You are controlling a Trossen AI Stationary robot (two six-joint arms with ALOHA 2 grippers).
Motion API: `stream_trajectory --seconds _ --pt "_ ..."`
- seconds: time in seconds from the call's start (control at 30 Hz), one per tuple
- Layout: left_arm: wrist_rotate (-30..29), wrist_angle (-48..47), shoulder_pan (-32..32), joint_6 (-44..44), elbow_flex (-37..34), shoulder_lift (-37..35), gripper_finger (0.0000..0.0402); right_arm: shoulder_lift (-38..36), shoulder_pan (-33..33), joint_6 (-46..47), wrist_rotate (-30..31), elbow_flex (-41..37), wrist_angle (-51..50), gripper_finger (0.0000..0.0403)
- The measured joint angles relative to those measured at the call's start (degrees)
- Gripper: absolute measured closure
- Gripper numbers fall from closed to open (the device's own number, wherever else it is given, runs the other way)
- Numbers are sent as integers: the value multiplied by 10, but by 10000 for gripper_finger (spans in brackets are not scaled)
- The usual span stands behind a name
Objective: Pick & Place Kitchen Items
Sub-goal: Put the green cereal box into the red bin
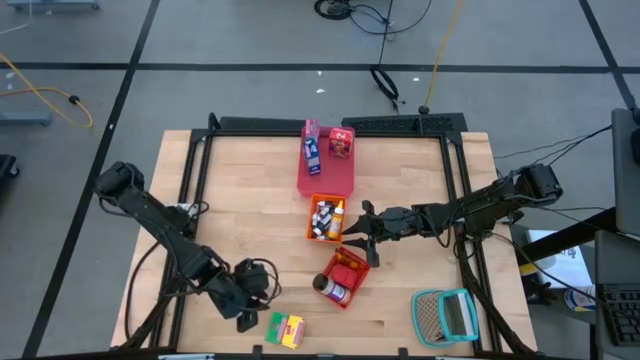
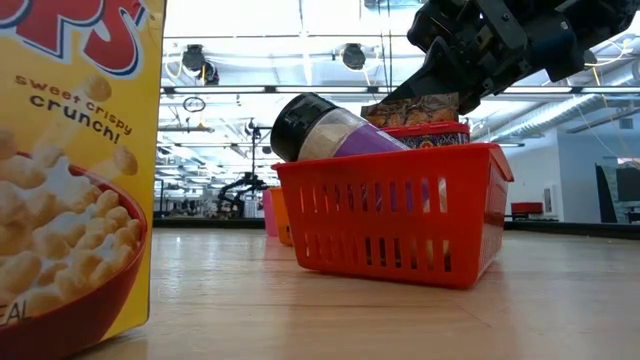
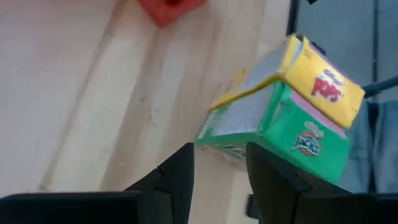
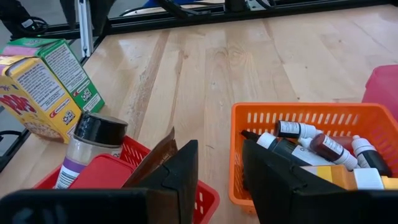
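A yellow carton [image 3: 323, 78] and a green carton [image 3: 292, 134] lie side by side on the table near its front edge [image 1: 285, 328]. My left gripper [image 3: 221, 180] stands open just to their left, with nothing between its fingers. A red basket [image 1: 345, 275] holds a dark-lidded jar [image 2: 325, 130], tilted against its wall, a red-lidded container [image 4: 102, 174] and a brown packet [image 4: 155, 158]. Over the basket's far end my right gripper [image 4: 217, 174] hangs open and empty. Several tiny bottles [image 4: 311, 140] lie in the orange basket [image 1: 325, 217]. A blue carton [image 1: 312, 147] and a red carton [image 1: 342, 142] stand in the pink tray [image 1: 325, 175].
A teal-framed mesh item [image 1: 447, 315] lies at the front right corner. Black frame rails [image 1: 330, 125] run along the table's far edge and sides. Bare wood [image 1: 240, 220] stretches across the table's left half.
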Motion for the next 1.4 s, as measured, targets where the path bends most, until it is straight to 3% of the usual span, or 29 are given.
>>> stream_trajectory --seconds 0.27,0.7,1.2,1.3,1.4 --pt "29 91 0 27 -25 0 256 0 0 0 0 0 0 287" --pt "12 128 -6 118 -29 2 256 0 0 0 0 0 0 287" --pt "42 208 -2 134 -28 81 259 0 0 0 0 0 0 287" --pt "58 198 -2 121 -28 83 288 0 0 0 0 0 0 287" --pt "60 197 -2 133 -28 83 347 0 0 0 0 0 0 287"
